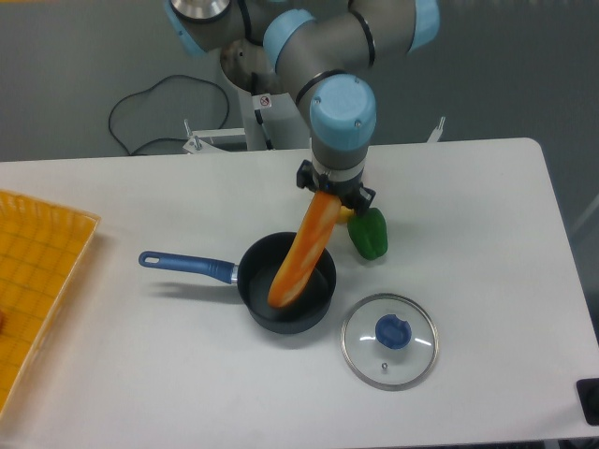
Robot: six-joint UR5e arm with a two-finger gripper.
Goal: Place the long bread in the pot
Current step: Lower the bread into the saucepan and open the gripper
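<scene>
The long bread (303, 251) is a glossy orange-golden baguette, tilted steeply, its lower end down inside the pot (264, 304). Its upper end is held by my gripper (334, 195), which is shut on it just above the pot's far right rim. The pot is a dark round saucepan at the table's middle with a blue handle (185, 265) pointing left. The gripper's fingers are mostly hidden by the wrist and the bread.
A green bell pepper (370, 233) lies just right of the gripper, with a yellow pepper (348, 214) peeking out behind it. A glass lid with a blue knob (389, 339) lies to the pot's front right. A yellow tray (37, 271) sits at the left edge.
</scene>
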